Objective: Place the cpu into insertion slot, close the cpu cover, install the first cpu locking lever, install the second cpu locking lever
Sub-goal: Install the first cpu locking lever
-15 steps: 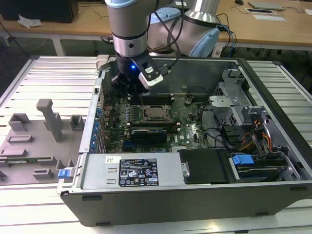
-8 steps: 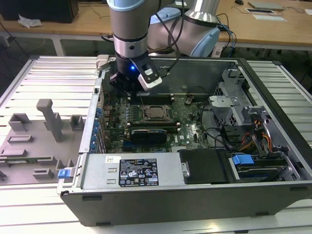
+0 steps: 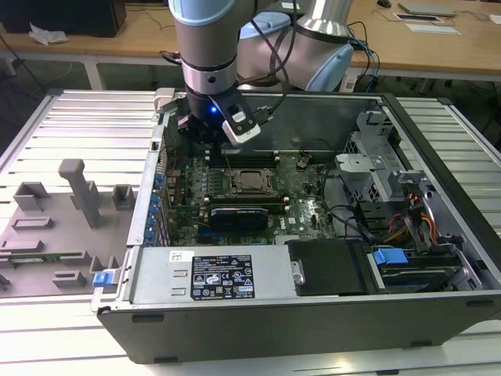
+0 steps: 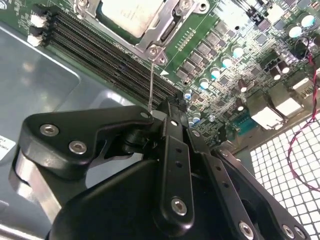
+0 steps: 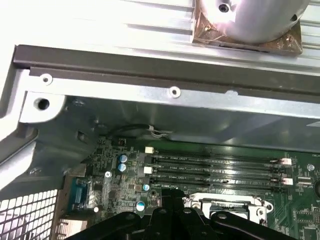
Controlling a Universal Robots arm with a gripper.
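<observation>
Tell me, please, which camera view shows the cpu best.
The exterior view: the cpu sits whole on the motherboard. The second wrist view is closer but crops it; the first wrist view catches the cpu cover's edge.

- I see a large black label (image 3: 223, 276) on the silver power supply box (image 3: 156, 278), at 6 o'clock from the green motherboard (image 3: 305, 205) in the exterior view. Its rows of print and small marks are too fine for me to read.
- A small white sticker (image 3: 182, 255) sits at 10 o'clock from that label, and I can't read it either.
- In the first wrist view, thin white lettering runs along the black memory slots (image 5: 215, 172). I cannot make it out.
- In the second wrist view, a white triangle mark (image 4: 164, 73) is printed on the motherboard just beside a corner of the cpu cover (image 4: 161, 27).
</observation>
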